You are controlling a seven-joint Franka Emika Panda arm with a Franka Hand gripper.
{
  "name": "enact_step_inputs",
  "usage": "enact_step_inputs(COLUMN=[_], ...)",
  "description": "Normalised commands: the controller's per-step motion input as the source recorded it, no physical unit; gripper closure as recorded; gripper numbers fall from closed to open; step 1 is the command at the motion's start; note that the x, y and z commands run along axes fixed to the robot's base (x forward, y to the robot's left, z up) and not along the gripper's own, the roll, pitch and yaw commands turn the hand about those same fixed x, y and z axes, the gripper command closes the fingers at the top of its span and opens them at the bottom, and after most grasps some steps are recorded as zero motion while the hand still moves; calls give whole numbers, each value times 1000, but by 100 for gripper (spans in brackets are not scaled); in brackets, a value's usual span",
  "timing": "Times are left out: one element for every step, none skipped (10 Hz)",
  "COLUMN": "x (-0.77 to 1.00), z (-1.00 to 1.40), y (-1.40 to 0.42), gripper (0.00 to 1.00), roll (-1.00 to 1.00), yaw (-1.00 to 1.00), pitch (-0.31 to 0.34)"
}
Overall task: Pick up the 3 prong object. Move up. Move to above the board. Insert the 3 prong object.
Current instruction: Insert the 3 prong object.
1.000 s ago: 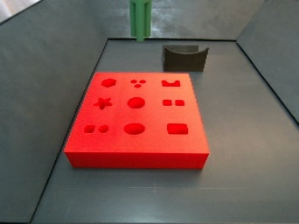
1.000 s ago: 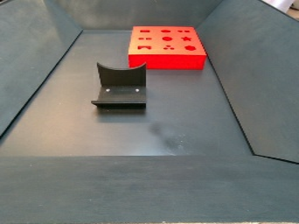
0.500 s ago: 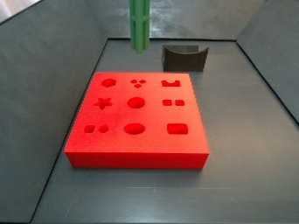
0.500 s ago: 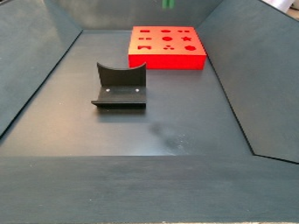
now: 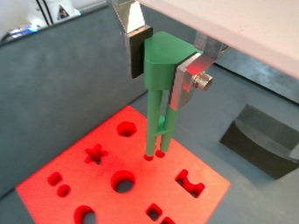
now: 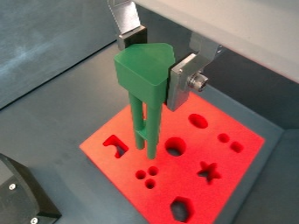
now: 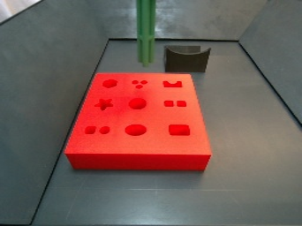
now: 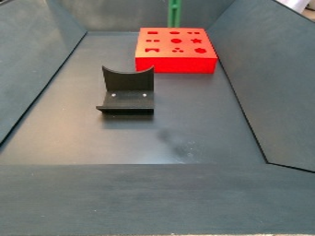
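My gripper (image 5: 163,63) is shut on the blocky top of the green 3 prong object (image 5: 160,96) and holds it upright, prongs down, above the red board (image 5: 128,188). In both wrist views the prong tips hang over the board near its three small dots (image 6: 149,178). In both side views only the green peg shows, coming down from the top edge (image 7: 145,31) (image 8: 175,13) above the board's far part (image 7: 136,119) (image 8: 176,50); the fingers are out of frame there. The prongs hang clear of the board.
The dark grey curved holder stands on the grey floor beside the board (image 7: 186,58) (image 8: 124,90) and shows in both wrist views (image 5: 267,140) (image 6: 21,197). Sloping grey walls enclose the floor on all sides.
The green peg has come lower in both side views, now reaching further down toward the board. The board and the holder have not moved.
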Motion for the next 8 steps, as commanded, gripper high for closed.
enact_step_inputs(x=[389,160,0,0,0,-71,0,0], z=[-314,-323,-174,-17,-263,-326,-37,-6], y=[277,117,0,0,0,0,0,0], gripper=[100,100,100,100,100,100,100,100], roll=[74,91,29,0,130,227,0,0], yaw=[60,0,-26,-3,0,0,0,0], pitch=[26,0,0,0,0,-11,0,-19])
